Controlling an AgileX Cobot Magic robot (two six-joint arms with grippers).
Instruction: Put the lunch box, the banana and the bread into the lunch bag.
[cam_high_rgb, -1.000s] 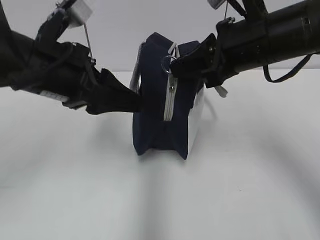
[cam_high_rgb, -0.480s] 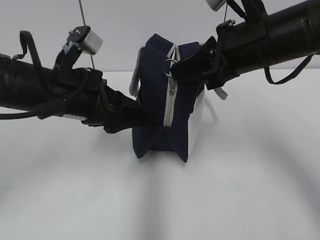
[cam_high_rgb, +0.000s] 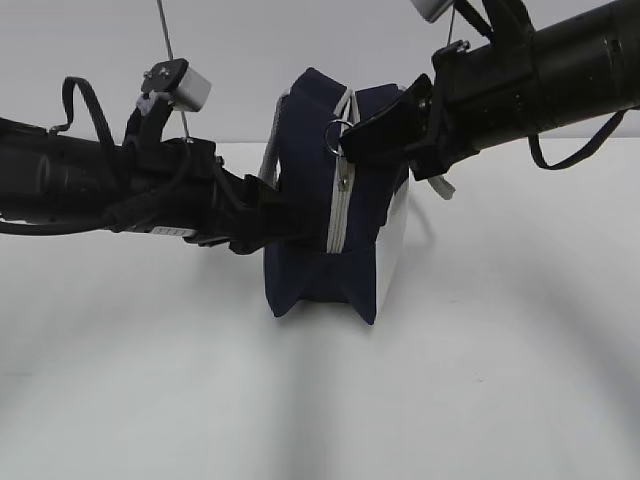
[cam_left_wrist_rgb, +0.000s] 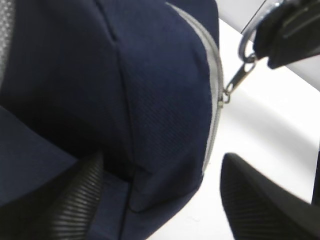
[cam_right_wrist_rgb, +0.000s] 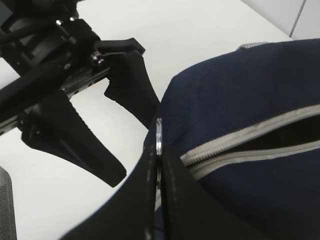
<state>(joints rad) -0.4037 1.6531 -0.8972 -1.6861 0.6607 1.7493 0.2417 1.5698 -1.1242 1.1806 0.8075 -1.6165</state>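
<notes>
My left gripper (cam_high_rgb: 285, 215) comes in from 9 o'clock, level with the table (cam_high_rgb: 480, 350). Fingers are spread wide and straddle the near corner of the lunch bag (cam_high_rgb: 330, 250). In the left wrist view one ribbed finger (cam_left_wrist_rgb: 75, 200) lies against the navy fabric at 7 o'clock, the other finger (cam_left_wrist_rgb: 260, 200) sits off the bag at 5 o'clock, over the white table. Nothing pinched on that side. Left wrist camera block (cam_high_rgb: 180, 85) sticks up at 11 o'clock of the gripper.

The lunch bag stands upright at the centre of the table, narrow end toward the exterior camera. Grey zipper (cam_high_rgb: 340, 200) runs down that end, white side panel (cam_high_rgb: 392, 240) faces 3 o'clock, a grey strap (cam_high_rgb: 270, 150) shows along its 9 o'clock edge.

My right gripper (cam_high_rgb: 350, 135) reaches in from 2 o'clock at the top of the bag. Fingers are pressed together on the metal ring pull (cam_high_rgb: 337, 128); right wrist view shows the ring (cam_right_wrist_rgb: 158, 137) edge-on between the two pads. Just at 3 o'clock of the ring the zipper (cam_right_wrist_rgb: 250, 142) is parted, dark gap between its two grey tapes. Slider (cam_left_wrist_rgb: 226, 95) hangs off the ring on a short link.

Lunch box, banana, bread: not visible in any view.
</notes>
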